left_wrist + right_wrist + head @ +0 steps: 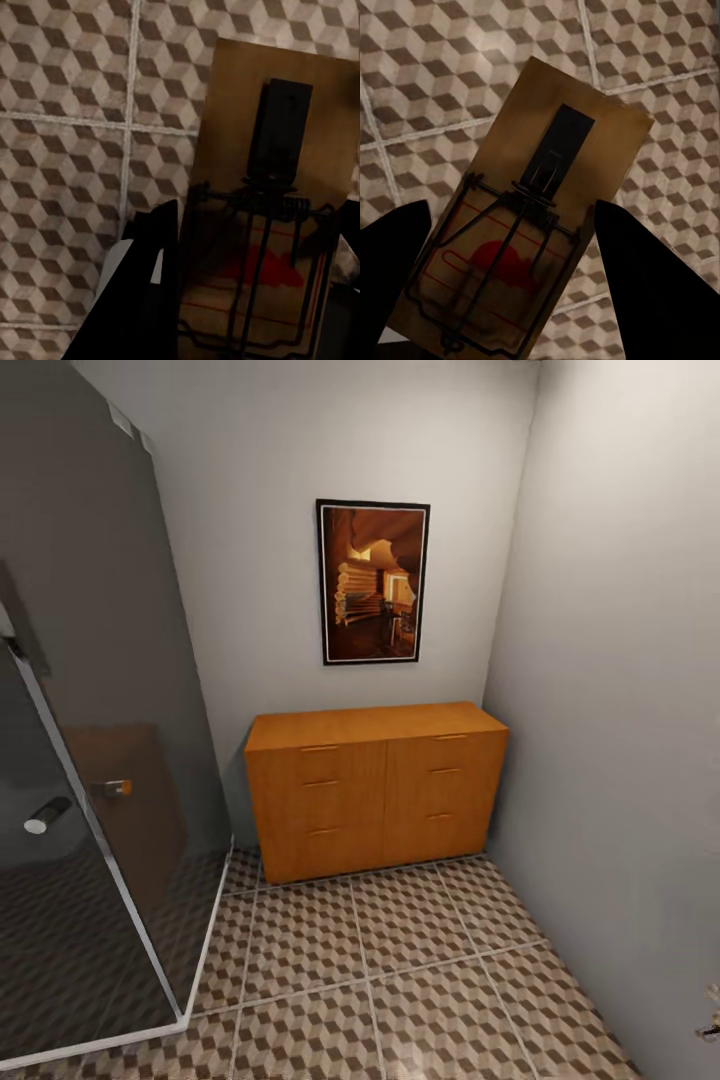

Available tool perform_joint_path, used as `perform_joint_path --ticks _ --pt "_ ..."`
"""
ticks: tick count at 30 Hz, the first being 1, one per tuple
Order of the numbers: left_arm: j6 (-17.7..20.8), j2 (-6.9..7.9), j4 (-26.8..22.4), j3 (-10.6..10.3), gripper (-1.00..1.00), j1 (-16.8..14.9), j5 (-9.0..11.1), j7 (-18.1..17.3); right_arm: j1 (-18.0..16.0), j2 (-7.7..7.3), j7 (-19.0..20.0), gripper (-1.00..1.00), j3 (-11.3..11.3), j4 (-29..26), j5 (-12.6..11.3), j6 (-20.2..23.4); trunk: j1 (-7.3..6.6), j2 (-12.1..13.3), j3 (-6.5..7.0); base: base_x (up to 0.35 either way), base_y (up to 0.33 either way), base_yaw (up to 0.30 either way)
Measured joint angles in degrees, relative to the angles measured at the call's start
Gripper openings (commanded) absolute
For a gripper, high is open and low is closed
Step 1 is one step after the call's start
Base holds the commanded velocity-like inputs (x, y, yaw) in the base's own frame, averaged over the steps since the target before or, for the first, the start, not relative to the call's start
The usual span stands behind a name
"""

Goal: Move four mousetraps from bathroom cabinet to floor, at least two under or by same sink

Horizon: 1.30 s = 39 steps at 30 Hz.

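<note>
In the left wrist view a brown wooden mousetrap [277, 120] with a red mark sits between the dark fingers [150, 292] of my left gripper [255, 225], which is shut on it above the cube-pattern bathroom floor [67, 150]. My right gripper [510, 217] is shut on another mousetrap [585, 142], also over the tiles [427, 67]. The orange-brown cabinet [375, 790] stands against the far wall in the head view, all its drawers shut. The bathroom sink is out of view.
A glass shower enclosure [110, 760] with a dark floor takes up the left side. A framed picture [373, 581] hangs above the cabinet. A grey wall [620, 710] closes the right side. Patterned tiles [400, 970] stretch between me and the cabinet.
</note>
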Motion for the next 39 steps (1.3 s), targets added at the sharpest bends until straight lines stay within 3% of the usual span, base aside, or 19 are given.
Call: perform_joint_path --ticks 10,24,26,31,33,39 --pt "-0.2 0.45 0.0 0.0 -1.00 1.9 0.2 0.0 0.0 0.25 0.0 -1.00 0.0 0.0 0.0 0.4 0.00 0.0 0.00 -0.344 0.000 0.026" --pt "-3.0 0.45 0.0 0.0 -1.00 4.0 0.6 0.0 0.8 0.33 0.0 -1.00 0.0 0.0 0.1 0.0 0.00 0.0 0.00 -0.344 0.000 0.262" --pt "-3.1 0.50 0.0 0.0 -1.00 4.0 1.3 0.0 0.8 0.37 0.0 -1.00 0.0 0.0 0.1 0.1 0.00 0.0 0.00 -0.344 0.000 0.283" --pt "-4.2 0.61 0.0 0.1 -1.00 4.0 5.7 0.0 1.3 0.33 -0.1 -1.00 0.0 0.0 0.1 0.0 0.00 0.0 0.00 -0.344 0.000 0.283" --pt "-6.5 0.63 -0.1 0.1 -1.00 4.1 7.3 0.0 1.4 0.32 -0.2 -1.00 0.0 0.0 0.1 0.0 0.00 0.0 0.00 -0.344 0.000 0.283" --pt "-10.5 0.58 -0.1 0.1 -1.00 4.3 8.1 0.0 1.5 0.29 -0.3 -1.00 0.0 0.0 0.1 0.0 0.00 0.0 0.00 -0.344 0.000 0.283"
